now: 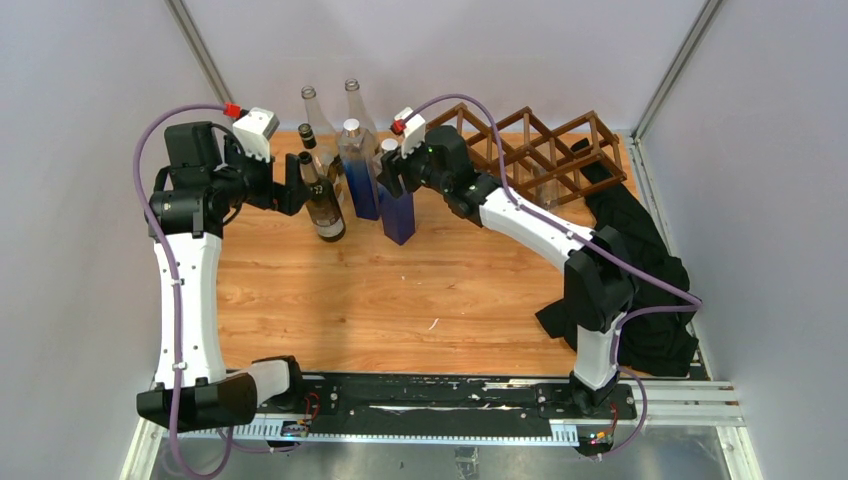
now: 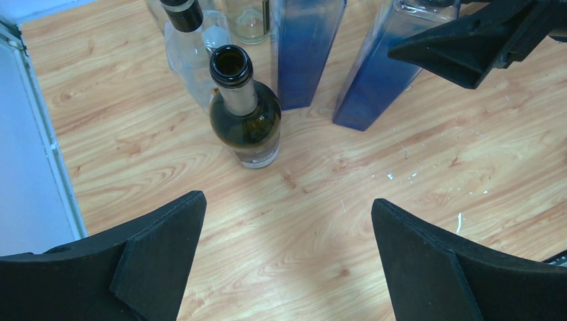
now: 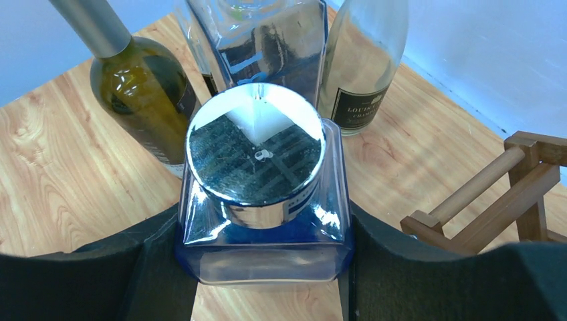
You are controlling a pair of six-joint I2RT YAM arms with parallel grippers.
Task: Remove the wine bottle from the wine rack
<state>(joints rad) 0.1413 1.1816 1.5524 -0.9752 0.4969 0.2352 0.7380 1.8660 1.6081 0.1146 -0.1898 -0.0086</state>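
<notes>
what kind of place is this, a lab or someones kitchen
Most likely a robotics lab test cell: two robot arms bolted to a rail along a wooden table, plain white panels on metal framing, and bottles beside a wine rack.

Left arm (image 1: 190,280) extended, jaws wide apart; right arm (image 1: 520,220) extended, jaws clamped.

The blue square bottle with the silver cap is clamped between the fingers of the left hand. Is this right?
Not quite. It is the right hand that clamps the blue square bottle, with one finger on each side, as the right wrist view shows. The left hand is open and holds nothing.
</notes>
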